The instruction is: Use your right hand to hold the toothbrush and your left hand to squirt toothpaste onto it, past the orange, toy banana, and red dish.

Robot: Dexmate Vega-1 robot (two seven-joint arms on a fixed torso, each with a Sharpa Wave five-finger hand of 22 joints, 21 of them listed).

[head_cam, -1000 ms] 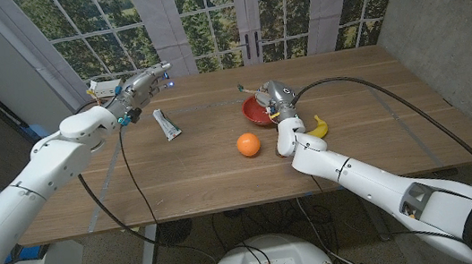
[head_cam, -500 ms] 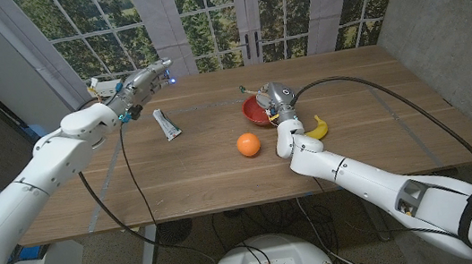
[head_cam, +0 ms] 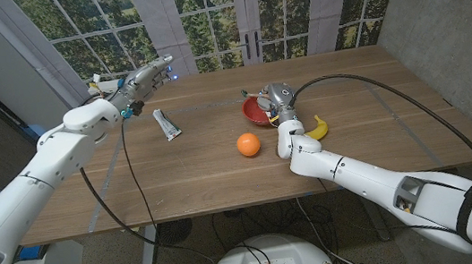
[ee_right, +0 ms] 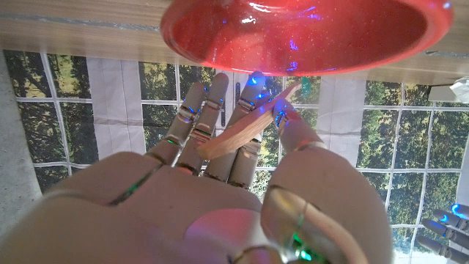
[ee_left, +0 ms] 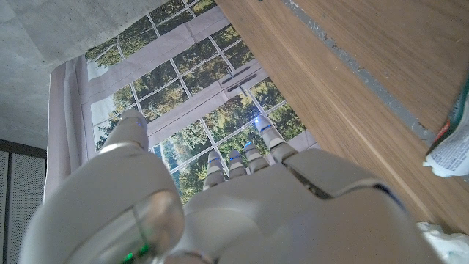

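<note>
Desk (head_cam: 222, 165): wood, matt, visible grain. Red dish (ee_right: 300, 33): glossy, smooth, looks plastic, catching highlights. Toothbrush (ee_right: 245, 128): pale, wood-like handle, matt. Toothpaste (head_cam: 165, 123) tube: white, crinkled, soft sheen. Right hand (ee_right: 220, 191) and left hand (ee_left: 242, 205): smooth silver-grey shell, semi-gloss. Orange (head_cam: 248, 144): matt, finely dimpled.
</note>
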